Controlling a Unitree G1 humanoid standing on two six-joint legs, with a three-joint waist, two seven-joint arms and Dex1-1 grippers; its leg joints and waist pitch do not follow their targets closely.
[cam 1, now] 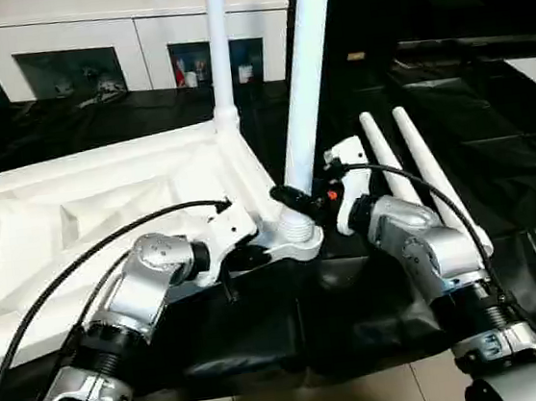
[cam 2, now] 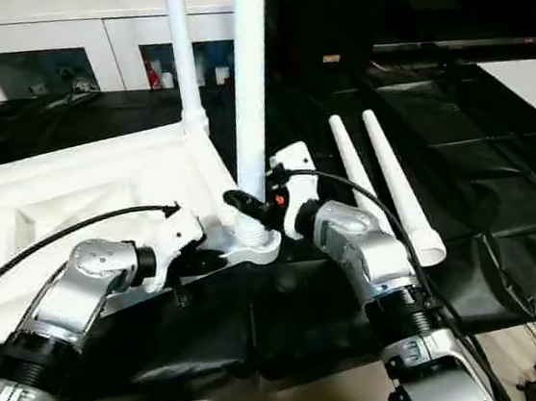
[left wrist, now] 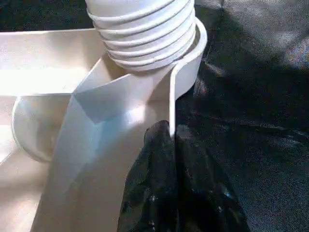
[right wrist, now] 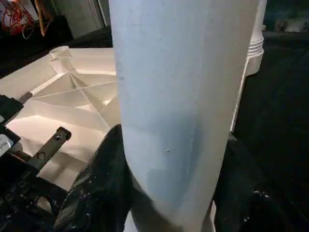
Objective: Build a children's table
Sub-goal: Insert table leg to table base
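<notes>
While it lies upside down on a black sheet, the tabletop: ribbed white underside facing up, filling the left of the scene, its near right corner between the two arms.
Left arm: silver forearm reaching in from the lower left toward that corner.
Left end effector: black fingers pinched shut on the thin white edge wall of the tabletop, just beside the corner socket.
Corner socket: round white collar at the near right corner, with a leg standing in it.
Near leg: white tube, upright with a slight lean, ribbed at its foot where it enters the socket, as the left wrist view shows.
Far leg: a second white tube, upright in the far right corner of the tabletop.
Right end effector: jaws about half spread, closed around the near leg low on the tube, just above the socket; the right wrist view shows black fingers on either side of the tube.
Right arm: silver forearm coming in from the lower right.
Spare legs: two white tubes lying side by side on the black sheet, right of the right arm.
Background: white cabinet with glass doors at the upper left.
</notes>
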